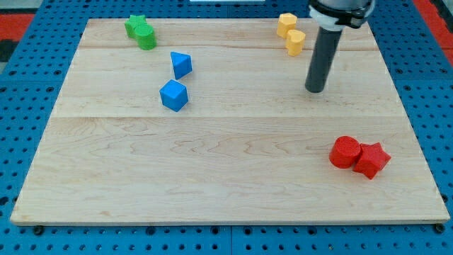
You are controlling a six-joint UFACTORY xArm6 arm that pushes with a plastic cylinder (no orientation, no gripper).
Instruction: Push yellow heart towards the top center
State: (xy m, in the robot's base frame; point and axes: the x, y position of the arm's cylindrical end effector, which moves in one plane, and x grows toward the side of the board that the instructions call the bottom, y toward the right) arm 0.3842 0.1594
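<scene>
Two yellow blocks sit close together at the view's top right. The upper one (286,23) is a faceted block and the lower one (295,42) looks like the yellow heart; the shapes are hard to tell apart. My tip (315,90) rests on the wooden board (226,177), below and slightly right of the lower yellow block, apart from it by a short gap.
A green star (136,25) and a green round block (146,37) touch at the top left. A blue triangle block (181,64) and a blue cube (173,95) lie left of centre. A red cylinder (345,152) and a red star (372,160) touch at the lower right.
</scene>
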